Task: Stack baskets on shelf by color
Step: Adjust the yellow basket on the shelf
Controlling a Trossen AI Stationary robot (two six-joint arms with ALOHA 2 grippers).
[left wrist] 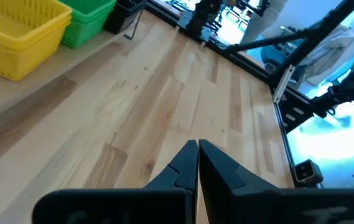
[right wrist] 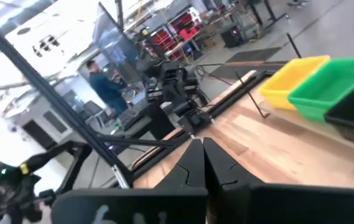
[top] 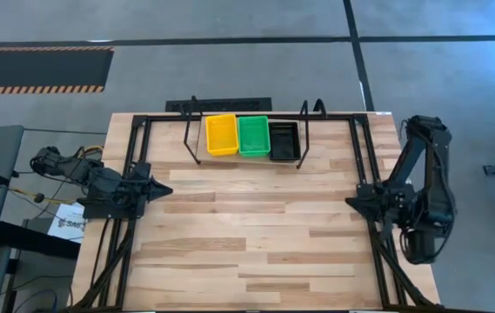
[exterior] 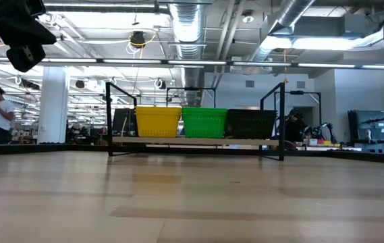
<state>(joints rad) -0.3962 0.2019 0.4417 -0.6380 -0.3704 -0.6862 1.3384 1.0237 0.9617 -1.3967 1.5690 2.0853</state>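
Observation:
Three baskets stand side by side on the shelf (top: 245, 156) at the table's far middle: yellow (top: 222, 134), green (top: 253, 136) and black (top: 284, 140). In the low view they sit in a row, yellow (exterior: 157, 121), green (exterior: 204, 122), black (exterior: 251, 123), their bottoms on the shelf's board. My left gripper (top: 167, 189) hovers shut over the table's left side, pointing right, far from the baskets. My right gripper (top: 350, 202) hovers shut over the right side, pointing left. Each wrist view shows its own fingers closed: left (left wrist: 197, 148), right (right wrist: 199, 144).
A black tube frame (top: 138, 122) edges the wooden table. Bare wood (top: 256, 235) stretches between the two arms and toward the near edge. A person (exterior: 1, 111) stands in the room far behind the table, and another shows in the right wrist view (right wrist: 105, 84).

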